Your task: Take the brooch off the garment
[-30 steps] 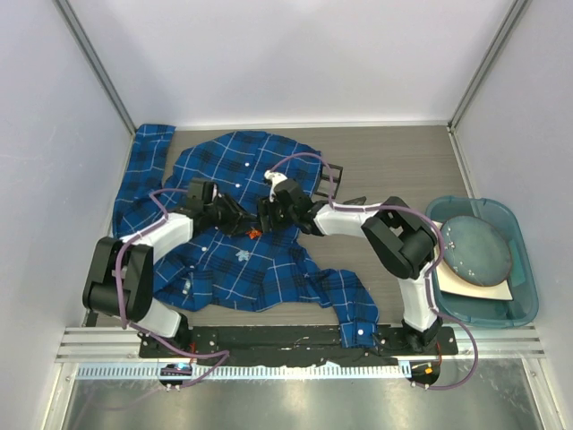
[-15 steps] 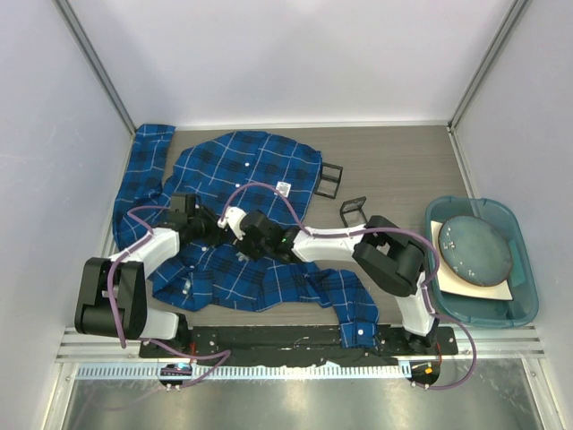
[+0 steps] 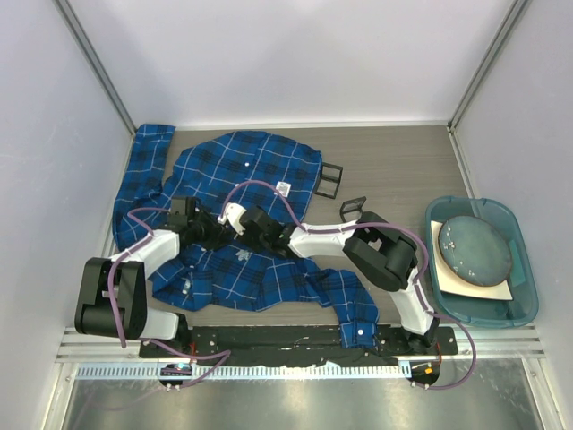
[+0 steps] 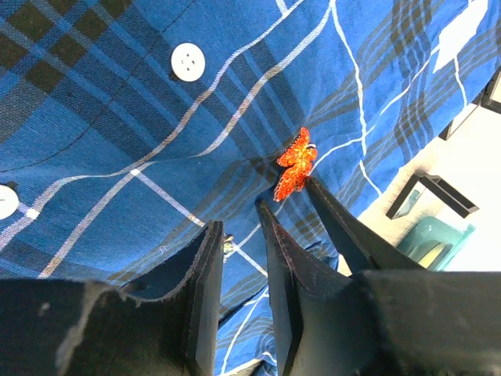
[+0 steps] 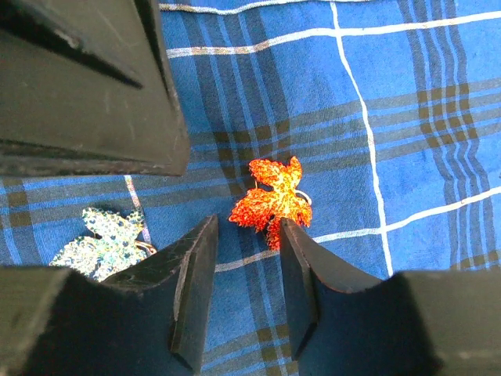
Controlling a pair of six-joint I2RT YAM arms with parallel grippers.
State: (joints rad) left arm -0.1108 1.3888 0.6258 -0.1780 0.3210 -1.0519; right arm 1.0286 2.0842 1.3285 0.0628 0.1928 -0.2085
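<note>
Orange glittery leaf-shaped brooch (image 5: 270, 200) is seen pinned on blue plaid button shirt (image 5: 407, 117), just at 12 o'clock of right claw (image 5: 246, 262); its long axis is laid 8-to-2 across that gap; right claw is seen half open, empty, judged nearer; left claw (image 4: 239, 235) is narrowly parted over cloth, brooch at 1 o'clock.

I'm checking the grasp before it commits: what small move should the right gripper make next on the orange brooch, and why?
Probably ease the right gripper slightly forward before closing. Its jaws stand open and straddle only the lower tip of the orange leaf brooch, which sits on the plaid garment.
</note>
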